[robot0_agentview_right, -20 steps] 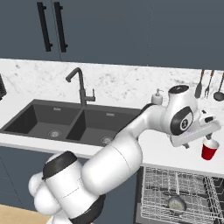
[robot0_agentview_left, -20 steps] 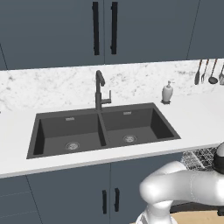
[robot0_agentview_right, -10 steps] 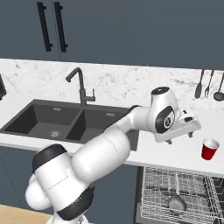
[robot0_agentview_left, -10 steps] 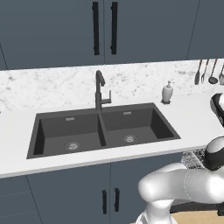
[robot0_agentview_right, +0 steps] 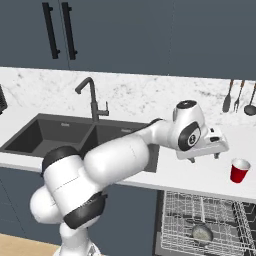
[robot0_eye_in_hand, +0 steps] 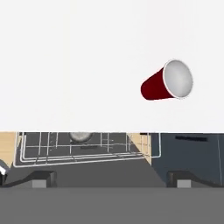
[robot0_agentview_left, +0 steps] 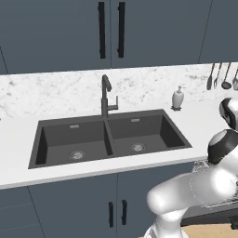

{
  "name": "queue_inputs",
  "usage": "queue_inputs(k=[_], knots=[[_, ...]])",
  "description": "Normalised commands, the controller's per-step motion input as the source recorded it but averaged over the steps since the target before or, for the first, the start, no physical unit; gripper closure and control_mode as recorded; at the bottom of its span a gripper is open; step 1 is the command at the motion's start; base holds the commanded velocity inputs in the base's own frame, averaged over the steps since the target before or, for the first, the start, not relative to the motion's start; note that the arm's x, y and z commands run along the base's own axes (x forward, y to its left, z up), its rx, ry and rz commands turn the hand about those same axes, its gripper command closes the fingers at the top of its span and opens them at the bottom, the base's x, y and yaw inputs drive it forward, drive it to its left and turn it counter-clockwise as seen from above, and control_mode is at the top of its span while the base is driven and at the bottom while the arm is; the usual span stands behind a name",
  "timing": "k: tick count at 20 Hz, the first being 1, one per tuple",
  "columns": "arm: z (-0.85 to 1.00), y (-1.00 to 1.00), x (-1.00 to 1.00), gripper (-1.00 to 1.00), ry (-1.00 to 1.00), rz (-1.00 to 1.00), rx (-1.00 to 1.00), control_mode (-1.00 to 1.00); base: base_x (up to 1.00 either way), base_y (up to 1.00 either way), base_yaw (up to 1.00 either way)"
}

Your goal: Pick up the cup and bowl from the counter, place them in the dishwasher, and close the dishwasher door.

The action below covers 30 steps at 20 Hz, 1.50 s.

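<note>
White counter (robot0_agentview_left: 18, 158) runs across the middle of the left base view, the dark double sink (robot0_agentview_left: 109, 137) sunk in its centre with a black faucet (robot0_agentview_left: 107, 95) behind the divider; a soap dispenser (robot0_agentview_left: 177, 98) stands right of the sink by the marbled backsplash, utensils (robot0_agentview_left: 222, 76) hang at the upper right, and the arm fills the lower right, with a strip of wire rack (robot0_agentview_left: 201, 164) showing behind it. In the right base view the arm reaches from lower left to right of centre, its gripper (robot0_agentview_right: 209, 155) hanging well above the counter (robot0_agentview_right: 200, 172) with jaws spread wide and nothing between them; the red cup (robot0_agentview_right: 240, 170) stands upright on the counter near the right edge, lower than the gripper and apart from it. Below, at the lower right, the dishwasher (robot0_agentview_right: 165, 235) is open, its rack (robot0_agentview_right: 206, 225) pulled out with the bowl (robot0_agentview_right: 201, 233) lying in it. In the hand view the cup (robot0_eye_in_hand: 167, 82) sits in the upper right on the white counter (robot0_eye_in_hand: 65, 65), off to the side of the released fingertips (robot0_eye_in_hand: 42, 178); across the lower half the rack (robot0_eye_in_hand: 83, 148) shows with the bowl (robot0_eye_in_hand: 80, 136) in it.
</note>
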Motion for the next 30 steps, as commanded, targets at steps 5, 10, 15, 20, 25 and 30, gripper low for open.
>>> queue_inputs(k=[5,10,15,20,25,30], knots=[[0.00,-0.19,0.24,-1.00,-0.07,0.00,0.11,-1.00,0.00,0.00,0.00],[-0.06,-0.13,0.37,-1.00,-0.03,0.00,0.02,-1.00,0.00,0.00,0.00],[-0.19,-0.19,0.29,-1.00,-0.06,0.00,0.00,-1.00,0.00,0.00,0.00],[0.00,-0.24,0.03,-1.00,0.01,-0.07,0.00,-1.00,0.00,0.00,0.00],[0.00,-0.05,0.02,-1.00,0.02,-0.10,0.00,-1.00,0.00,0.00,0.00],[-0.26,-0.08,0.17,-1.00,0.03,-0.04,-0.01,-1.00,0.00,0.00,0.00]])
